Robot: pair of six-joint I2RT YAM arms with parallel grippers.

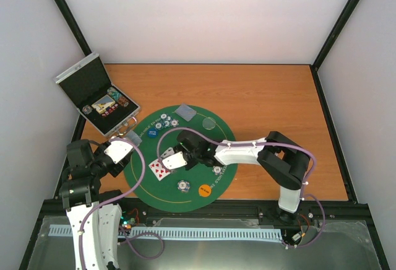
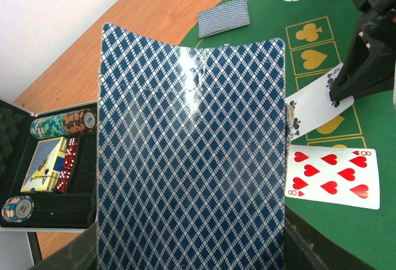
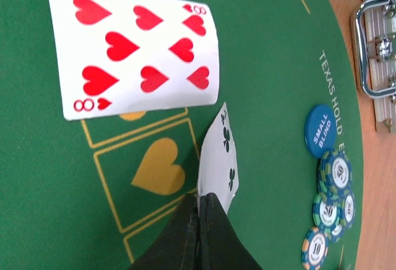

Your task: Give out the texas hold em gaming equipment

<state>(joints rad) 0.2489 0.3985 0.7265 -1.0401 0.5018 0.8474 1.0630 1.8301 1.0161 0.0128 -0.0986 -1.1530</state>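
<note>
My right gripper [image 3: 199, 199] is shut on the edge of a clubs playing card [image 3: 219, 152], holding it tilted just above the green mat [image 1: 216, 137], beside a face-up eight of hearts [image 3: 136, 47]. My left gripper [image 1: 120, 151], at the mat's left edge, grips a blue-backed card [image 2: 192, 152] that fills its wrist view and hides its jaws. A small stack of face-down cards [image 1: 185, 111] and a clear disc [image 1: 210, 122] lie at the mat's far side. The blue disc [image 3: 320, 130] sits by a cluster of chips [image 3: 334, 183]. An orange disc [image 1: 205, 190] lies at the near rim.
The open silver case [image 1: 96, 93] stands at the back left, holding chip rolls [image 2: 62, 121], red dice [image 2: 67, 165] and a card box [image 2: 43, 165]. Its handle [image 3: 371, 47] is just off the mat's edge. Chips lie on the near mat.
</note>
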